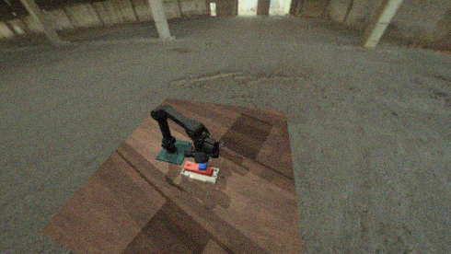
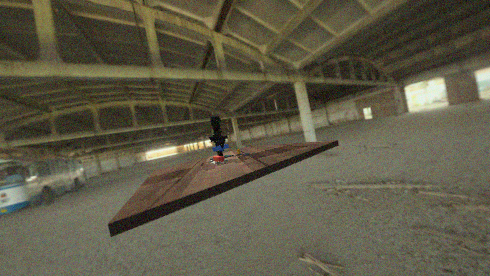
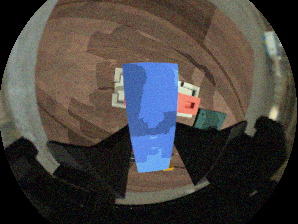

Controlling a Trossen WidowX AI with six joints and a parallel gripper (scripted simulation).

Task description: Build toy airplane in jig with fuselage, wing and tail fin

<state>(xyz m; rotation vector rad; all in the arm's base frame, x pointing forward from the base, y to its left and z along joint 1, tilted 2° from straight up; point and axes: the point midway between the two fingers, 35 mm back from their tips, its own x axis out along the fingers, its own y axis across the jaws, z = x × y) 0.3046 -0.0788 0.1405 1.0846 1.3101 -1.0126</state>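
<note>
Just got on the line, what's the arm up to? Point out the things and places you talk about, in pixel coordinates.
The arm's fingers are shut on the blue wing (image 1: pixel 202 166) (image 2: pixel 219 148) (image 3: pixel 152 95), holding it above the red fuselage (image 1: pixel 197 171) (image 2: pixel 218 158) (image 3: pixel 186 103). The fuselage lies in the pale jig (image 1: pixel 215 176) (image 3: pixel 118 97). The wing isn't seated yet. A bit of yellow, possibly the tail fin, shows beyond the wing (image 2: pixel 239 151) (image 3: pixel 169 169).

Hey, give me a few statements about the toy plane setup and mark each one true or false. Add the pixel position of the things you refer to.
1. The hand (image 1: pixel 201 160) (image 2: pixel 219 145) (image 3: pixel 149 124) is gripping the blue wing (image 1: pixel 202 166) (image 2: pixel 220 148) (image 3: pixel 155 95). True.
2. The red fuselage (image 1: pixel 195 168) (image 2: pixel 218 158) (image 3: pixel 189 104) is lying outside the pale jig (image 1: pixel 211 179) (image 3: pixel 119 97). False: it is in the jig.
3. The arm (image 1: pixel 177 117) stands on a green base plate (image 1: pixel 171 159) (image 3: pixel 211 120). True.
4. The wing is already released. False: the hand is closed on it.
</note>
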